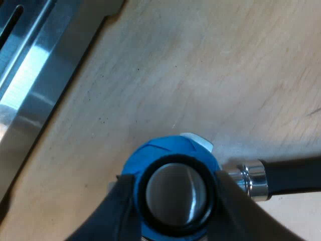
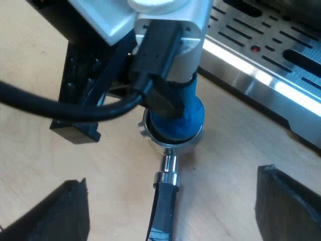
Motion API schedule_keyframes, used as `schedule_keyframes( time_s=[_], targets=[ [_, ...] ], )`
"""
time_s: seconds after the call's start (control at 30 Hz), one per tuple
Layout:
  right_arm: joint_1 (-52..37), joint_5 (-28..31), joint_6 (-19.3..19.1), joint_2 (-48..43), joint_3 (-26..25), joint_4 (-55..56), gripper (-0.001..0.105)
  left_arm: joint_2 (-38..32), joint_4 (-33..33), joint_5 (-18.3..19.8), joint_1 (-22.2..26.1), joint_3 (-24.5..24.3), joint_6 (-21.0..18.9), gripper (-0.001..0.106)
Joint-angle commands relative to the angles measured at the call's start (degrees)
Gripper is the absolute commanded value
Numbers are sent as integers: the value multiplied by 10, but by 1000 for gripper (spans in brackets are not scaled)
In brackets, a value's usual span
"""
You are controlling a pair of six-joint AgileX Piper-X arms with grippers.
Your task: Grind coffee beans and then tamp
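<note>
Our left gripper [image 1: 175, 195] pinching the blue tamper [image 1: 150, 153], tamper held just above the metal holder [image 2: 149, 134] on the pale, scuffed wooden table [image 1: 200, 60], our right gripper [image 2: 170, 201] spread wide, the holder's dark handle [image 2: 164, 206] between its fingers, the espresso machine's slotted steel drip tray [image 2: 261, 55] near.

The left gripper [image 1: 174, 198] points down at the tabletop, its two black fingers [image 1: 123, 206] pressed against opposite sides of the blue tamper [image 1: 163, 150] so that it is clamped between them. From the other arm's side, the left wrist [image 2: 170, 35] stands over that grip with the arm reaching down from above. The right gripper [image 2: 170, 211] hangs near it, facing the left arm's grip, its two fingers [image 2: 50, 213] spread wide apart.
</note>
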Motion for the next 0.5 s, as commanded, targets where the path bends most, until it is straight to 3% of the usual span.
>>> schedule_keyframes(
  time_s=[0.03,0.5],
  targets=[
    [0,6,-3,-4,-1,-3,70,-3,3,-8,1,-1,3,0],
    [0,6,-3,-4,-1,-3,70,-3,14,8,1,5,-2,0]
  ],
)
